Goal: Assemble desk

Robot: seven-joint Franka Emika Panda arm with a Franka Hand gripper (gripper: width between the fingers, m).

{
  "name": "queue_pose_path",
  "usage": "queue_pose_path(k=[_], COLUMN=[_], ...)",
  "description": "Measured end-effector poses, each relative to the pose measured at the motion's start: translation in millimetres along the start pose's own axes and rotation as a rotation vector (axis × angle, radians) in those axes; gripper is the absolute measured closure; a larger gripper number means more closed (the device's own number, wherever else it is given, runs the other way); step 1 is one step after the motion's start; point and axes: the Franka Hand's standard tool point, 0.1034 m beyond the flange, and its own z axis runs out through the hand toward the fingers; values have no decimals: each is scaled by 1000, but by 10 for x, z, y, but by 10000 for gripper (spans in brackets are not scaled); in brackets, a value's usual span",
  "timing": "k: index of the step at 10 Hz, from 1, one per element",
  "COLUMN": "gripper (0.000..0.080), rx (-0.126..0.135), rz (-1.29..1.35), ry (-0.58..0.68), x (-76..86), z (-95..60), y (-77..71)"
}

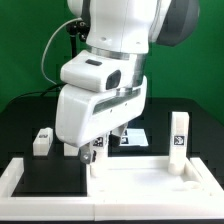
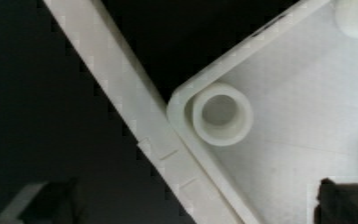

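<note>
The desk's flat white top panel (image 1: 150, 166) lies at the front on the exterior view's right. In the wrist view the panel (image 2: 309, 90) shows a round socket hole (image 2: 220, 110) at a corner, with a white edge strip (image 2: 123, 90) beside it. My gripper (image 1: 92, 152) is low over the panel's corner nearest the exterior view's left. In the wrist view the gripper (image 2: 194, 205) is open and empty, with dark fingertips (image 2: 345, 200) wide apart either side of the panel edge. One white leg (image 1: 178, 133) stands upright at the right. Another leg (image 1: 41, 140) rests at the left.
The white rail (image 1: 20, 178) frames the black mat (image 1: 50, 175) along the front and the exterior view's left. The marker board (image 1: 132, 138) lies behind the gripper. A small tagged white piece (image 1: 98, 153) shows just under my hand; I cannot tell what it is.
</note>
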Motion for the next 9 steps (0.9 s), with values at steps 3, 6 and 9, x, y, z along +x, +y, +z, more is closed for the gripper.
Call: queue_pose_path(k=[3,6,9], gripper=[151,151,151], rx=[53,109,137], rz=[292,633,857], ry=[26,1,-7], x=[-599,-901,-910], z=[-49,-68,-39], y=[109,62,27])
